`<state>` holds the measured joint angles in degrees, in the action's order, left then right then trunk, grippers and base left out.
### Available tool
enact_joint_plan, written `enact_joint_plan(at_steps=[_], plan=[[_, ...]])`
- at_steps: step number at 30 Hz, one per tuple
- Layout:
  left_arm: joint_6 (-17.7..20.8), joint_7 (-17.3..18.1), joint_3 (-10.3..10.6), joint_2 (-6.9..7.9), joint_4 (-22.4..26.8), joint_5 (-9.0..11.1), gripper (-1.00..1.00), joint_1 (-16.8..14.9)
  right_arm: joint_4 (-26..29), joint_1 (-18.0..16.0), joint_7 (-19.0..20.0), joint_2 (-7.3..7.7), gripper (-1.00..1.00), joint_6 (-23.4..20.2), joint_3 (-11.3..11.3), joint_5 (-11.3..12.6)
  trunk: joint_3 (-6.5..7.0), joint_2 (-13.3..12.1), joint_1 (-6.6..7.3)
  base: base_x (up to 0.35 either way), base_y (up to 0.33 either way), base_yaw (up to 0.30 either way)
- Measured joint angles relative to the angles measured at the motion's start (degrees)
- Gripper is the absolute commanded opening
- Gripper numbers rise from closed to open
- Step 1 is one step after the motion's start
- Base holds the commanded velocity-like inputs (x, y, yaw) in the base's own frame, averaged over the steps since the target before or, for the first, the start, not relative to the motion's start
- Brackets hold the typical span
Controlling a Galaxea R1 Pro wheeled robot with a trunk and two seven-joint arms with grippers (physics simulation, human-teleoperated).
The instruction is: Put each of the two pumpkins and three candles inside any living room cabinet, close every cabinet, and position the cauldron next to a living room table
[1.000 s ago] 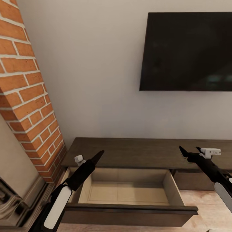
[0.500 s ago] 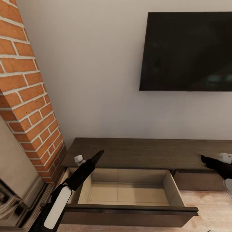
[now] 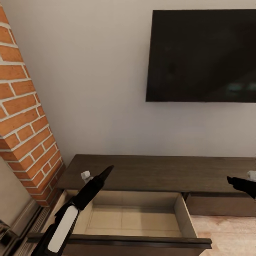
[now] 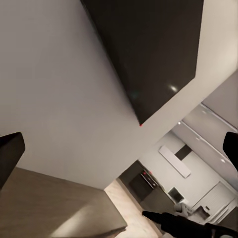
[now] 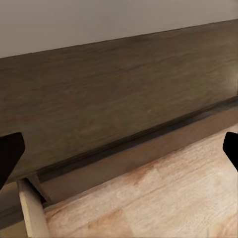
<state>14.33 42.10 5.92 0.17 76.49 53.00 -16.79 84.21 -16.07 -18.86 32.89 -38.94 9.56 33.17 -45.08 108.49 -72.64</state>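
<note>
Against the left wall rises a slanted column of red brick with pale mortar (image 3: 25, 124). Just beside it the black and white left arm reaches up and forward from the lower corner, its left gripper (image 3: 97, 174) poised over the cabinet top at the back edge of the open drawer; in its wrist view the two dark fingertips sit far apart at opposite edges, so its jaws are spread wide and hold nothing. Below it stretches the long, low dark brown wooden cabinet (image 3: 160, 172) against the pale grey wall. Its left drawer (image 3: 133, 217) is pulled fully out, showing pale beige sides and bottom behind a flat, handle-less dark front. A large black flat screen (image 3: 202, 55) hangs on the wall above the cabinet's right half. At the far right, the right gripper (image 3: 245, 181) hovers over the cabinet's front edge, above light wooden floorboards (image 3: 227, 234); its fingertips likewise stand well apart, open and empty.
</note>
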Motion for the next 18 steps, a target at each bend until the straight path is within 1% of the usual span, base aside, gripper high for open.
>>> enact_joint_plan(at_steps=[3, 5, 8, 12, 15, 18], plan=[[0.0, 0.2, -0.6, 0.00, 0.0, 0.0, 1.00, 0.0, 0.0, 0.0, 0.0, -0.07, 1.00, 0.0, -0.8, 0.0, 0.00, 0.0, 0.00, 0.047, -0.073, 0.000], [0.0, 0.3, -0.7, -0.03, 0.0, 0.0, 1.00, 0.0, 0.0, 0.0, 0.1, -0.13, 1.00, 0.2, -2.8, 0.0, 0.00, 0.0, 0.00, 0.012, -0.019, 0.000], [0.0, 0.3, -0.8, -0.07, -0.1, 0.0, 1.00, 0.0, -0.1, 0.0, -0.1, -0.26, 1.00, 0.3, -6.9, 0.0, 0.00, 0.0, 0.00, 0.004, -0.066, 0.000], [0.0, 0.2, -0.9, -0.08, -0.1, 0.0, 1.00, 0.0, 0.0, 0.0, 0.2, -0.56, 1.00, 0.4, -8.3, -0.1, 0.00, 0.0, 0.00, 0.001, -0.224, 0.000], [0.0, 0.2, -0.8, -0.09, -0.2, 0.0, 1.00, 0.0, 0.1, 0.0, 0.4, -0.90, 1.00, 0.4, -8.6, -0.1, 0.00, 0.0, 0.00, 0.000, -0.239, 0.000], [0.0, 0.2, -0.8, -0.09, -0.2, 0.0, 1.00, 0.0, 0.3, 0.0, 0.5, -1.00, 1.00, 0.8, -8.7, -0.1, 0.00, 0.0, 0.00, 0.000, -0.092, 0.014]])
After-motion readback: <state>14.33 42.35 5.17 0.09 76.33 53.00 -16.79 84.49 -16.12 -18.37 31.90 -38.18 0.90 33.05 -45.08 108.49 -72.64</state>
